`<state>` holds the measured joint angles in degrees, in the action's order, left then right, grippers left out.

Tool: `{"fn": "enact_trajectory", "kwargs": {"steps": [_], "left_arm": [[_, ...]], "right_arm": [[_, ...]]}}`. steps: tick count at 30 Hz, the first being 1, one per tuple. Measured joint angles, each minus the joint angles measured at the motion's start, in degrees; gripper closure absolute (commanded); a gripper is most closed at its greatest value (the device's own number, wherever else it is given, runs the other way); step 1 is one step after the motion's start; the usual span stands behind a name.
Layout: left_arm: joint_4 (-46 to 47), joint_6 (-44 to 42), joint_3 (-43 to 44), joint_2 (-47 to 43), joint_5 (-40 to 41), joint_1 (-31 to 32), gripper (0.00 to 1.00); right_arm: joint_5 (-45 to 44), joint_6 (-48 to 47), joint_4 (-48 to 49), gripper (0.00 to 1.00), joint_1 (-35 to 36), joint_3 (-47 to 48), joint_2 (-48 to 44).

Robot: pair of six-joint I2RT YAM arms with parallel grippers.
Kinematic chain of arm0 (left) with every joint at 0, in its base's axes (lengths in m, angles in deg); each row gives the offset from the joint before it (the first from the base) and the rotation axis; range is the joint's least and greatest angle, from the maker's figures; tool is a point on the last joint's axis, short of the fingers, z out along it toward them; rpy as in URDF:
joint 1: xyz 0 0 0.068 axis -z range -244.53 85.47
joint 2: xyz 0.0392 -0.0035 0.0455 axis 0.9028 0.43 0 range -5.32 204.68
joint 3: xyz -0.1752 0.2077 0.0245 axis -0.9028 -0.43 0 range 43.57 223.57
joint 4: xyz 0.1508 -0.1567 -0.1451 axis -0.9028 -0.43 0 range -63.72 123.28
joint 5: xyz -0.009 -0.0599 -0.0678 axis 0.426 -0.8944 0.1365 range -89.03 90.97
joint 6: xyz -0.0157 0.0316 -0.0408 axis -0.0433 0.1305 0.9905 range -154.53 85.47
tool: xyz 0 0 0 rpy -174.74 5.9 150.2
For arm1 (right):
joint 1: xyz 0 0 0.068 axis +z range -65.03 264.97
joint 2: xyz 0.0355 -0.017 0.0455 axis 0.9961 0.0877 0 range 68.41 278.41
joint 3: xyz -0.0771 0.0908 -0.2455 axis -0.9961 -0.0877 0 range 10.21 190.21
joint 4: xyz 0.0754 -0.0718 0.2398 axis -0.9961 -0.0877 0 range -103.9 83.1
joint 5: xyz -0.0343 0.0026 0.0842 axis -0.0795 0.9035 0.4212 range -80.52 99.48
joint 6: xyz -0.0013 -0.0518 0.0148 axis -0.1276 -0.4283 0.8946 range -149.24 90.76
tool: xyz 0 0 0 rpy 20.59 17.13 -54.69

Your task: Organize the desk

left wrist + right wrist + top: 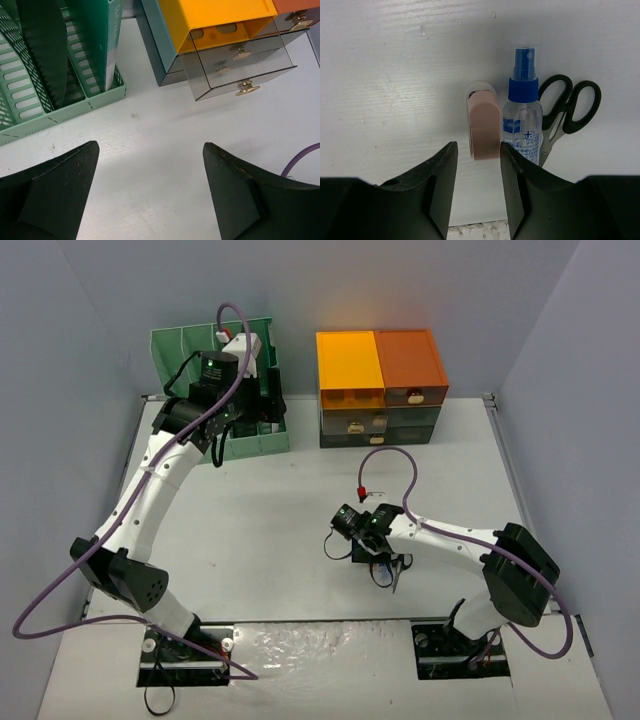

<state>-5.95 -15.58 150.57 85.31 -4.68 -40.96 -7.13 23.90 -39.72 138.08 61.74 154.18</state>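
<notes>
Matt white desk (pixel 285 510), clear plastic bottle (pixel 522 127), glossy blk scissors (pixel 569 107).

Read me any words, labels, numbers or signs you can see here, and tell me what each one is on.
Nothing reads clearly enough to quote.
Spray bottle: blue print with a cross-in-circle sign; the words are too small to read.
Folder in the rack: faint lettering on its pale edge, too blurred to read.
Scissors, pink item, drawers: no text visible.
</notes>
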Motion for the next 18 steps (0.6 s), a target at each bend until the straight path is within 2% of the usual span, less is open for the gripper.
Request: {"fn": "enact_trajectory", "kwargs": {"steps": [13, 16, 18], "left_arm": [[-0.45, -0.18, 0.0, 0.0, 0.05, -0.02, 0.18], [-0.51, -0.25, 0.0, 0.0, 0.18, -0.02, 0.18], [-0.55, -0.27, 0.0, 0.0, 0.2, -0.02, 0.18]], "right_arm": [[-1.37, 1.38, -0.21, 0.64, 0.71, -2.17, 0.37], [-1.44, 1.56, 0.43, 0.67, 0.87, -2.85, 0.47], [-1.42, 1.68, 1.15, 0.75, 0.96, -3.38, 0.82]]}}
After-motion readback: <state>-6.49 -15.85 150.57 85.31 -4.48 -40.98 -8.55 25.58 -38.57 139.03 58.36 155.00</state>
